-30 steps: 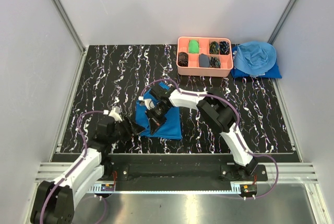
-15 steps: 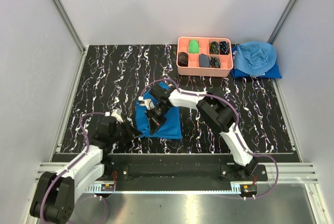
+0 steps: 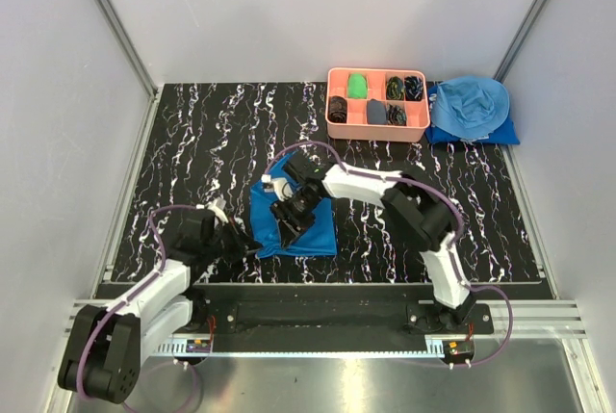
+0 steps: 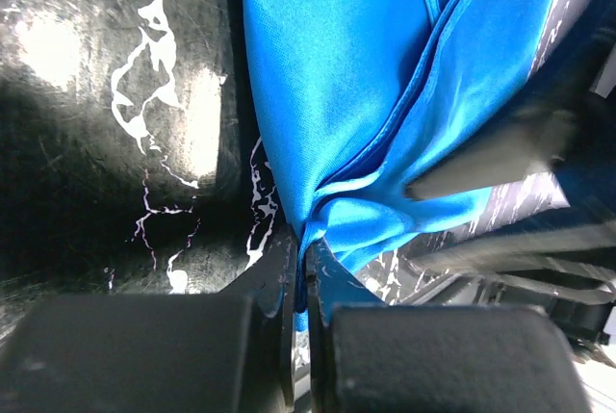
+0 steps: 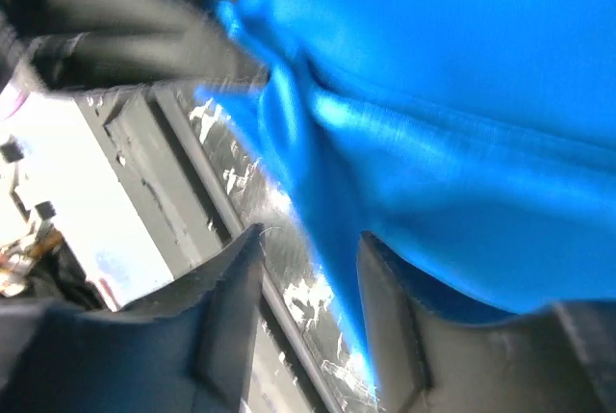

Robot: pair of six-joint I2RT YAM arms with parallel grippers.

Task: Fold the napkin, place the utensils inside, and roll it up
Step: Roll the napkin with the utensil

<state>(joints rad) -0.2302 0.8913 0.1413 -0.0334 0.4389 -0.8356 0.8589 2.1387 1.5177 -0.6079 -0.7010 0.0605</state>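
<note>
Marbled black table (image 3: 192, 143): left gripper (image 4: 300, 249) pinches the napkin (image 3: 313, 230) at its near-left corner, drawn slightly outward since before. Right gripper (image 5: 308, 249) sits spread astride the fold. We judge folding unfinished; we see no utensils.

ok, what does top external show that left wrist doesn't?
Only top external: the pink tray and the pale cloth heap at the far right. Only left wrist: up close, the left pincer shut on an edge of the napkin. Both: the napkin lying on the marbled table.
</note>
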